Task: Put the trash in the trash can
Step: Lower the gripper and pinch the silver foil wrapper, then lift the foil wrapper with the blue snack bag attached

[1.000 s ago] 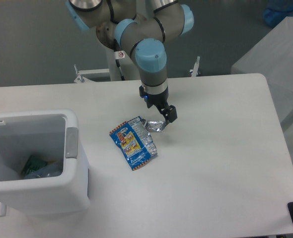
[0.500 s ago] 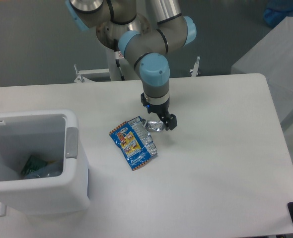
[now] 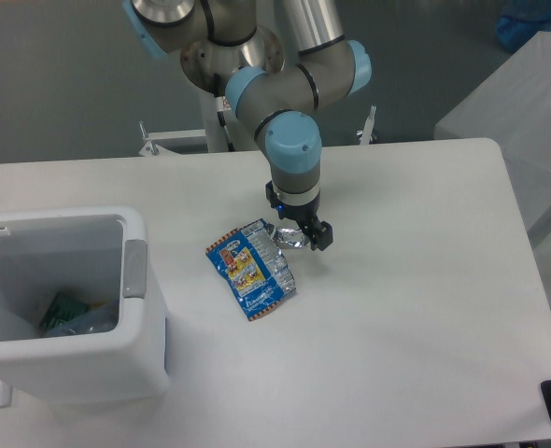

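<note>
Blue wrapper (image 3: 252, 269) lies flat mid-table (image 3: 416, 308), glossy and creased, red-yellow print up; its long axis runs 11 to 5 o'clock. Foil (image 3: 289, 235), crumpled and silver, sits at the wrapper's 1 o'clock corner, touching or overlapping it. Gripper (image 3: 304, 236) points straight down onto the foil, black fingers (image 3: 320, 237) at its edge; can't tell whether they're clamped on it or just around it, gap hidden. Bin (image 3: 61, 303), white boxy plastic with rounded corners and a grey latch facing the wrapper, sits at 9 o'clock from it, with something green and clear inside.
</note>
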{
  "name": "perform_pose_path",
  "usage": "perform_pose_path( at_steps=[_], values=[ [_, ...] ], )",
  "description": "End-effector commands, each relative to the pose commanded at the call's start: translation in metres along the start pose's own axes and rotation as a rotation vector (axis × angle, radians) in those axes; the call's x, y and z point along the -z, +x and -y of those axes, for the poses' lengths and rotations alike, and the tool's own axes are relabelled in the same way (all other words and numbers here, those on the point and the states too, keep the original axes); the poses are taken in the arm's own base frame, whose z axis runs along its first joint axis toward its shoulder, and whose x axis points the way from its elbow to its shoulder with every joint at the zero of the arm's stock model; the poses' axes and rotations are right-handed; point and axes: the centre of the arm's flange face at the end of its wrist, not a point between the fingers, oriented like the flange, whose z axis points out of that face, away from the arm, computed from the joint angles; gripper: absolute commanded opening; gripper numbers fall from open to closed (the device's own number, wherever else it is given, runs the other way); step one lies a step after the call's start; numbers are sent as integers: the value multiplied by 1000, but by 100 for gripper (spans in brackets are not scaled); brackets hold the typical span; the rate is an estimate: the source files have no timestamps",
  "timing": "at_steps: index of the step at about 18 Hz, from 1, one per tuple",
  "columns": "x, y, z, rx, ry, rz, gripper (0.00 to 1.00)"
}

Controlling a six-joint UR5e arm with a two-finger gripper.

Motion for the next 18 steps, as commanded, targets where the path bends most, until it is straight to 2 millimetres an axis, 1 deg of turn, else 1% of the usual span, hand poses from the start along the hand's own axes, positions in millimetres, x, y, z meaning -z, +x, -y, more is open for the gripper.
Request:
perform_pose_path(
  at_steps=[2, 4, 7, 8, 10, 12, 13, 16, 17, 18],
  values=[
    [-2, -1, 0, 15, -1, -3, 93],
    [-2, -1, 0, 20, -1, -3, 88],
    [2, -4, 1, 46, 1, 6, 71],
    [3, -5, 2, 50, 2, 9, 68],
    [4, -5, 1, 55, 1, 11, 59],
    [5, -6, 1, 76, 2, 14, 36],
    [6, -7, 2, 84, 2, 14, 26],
    [7, -8, 2, 87, 4, 16, 9],
    [8, -7, 2, 91, 5, 18, 1],
    [10, -9, 2, 96, 6, 22, 0]
  ],
)
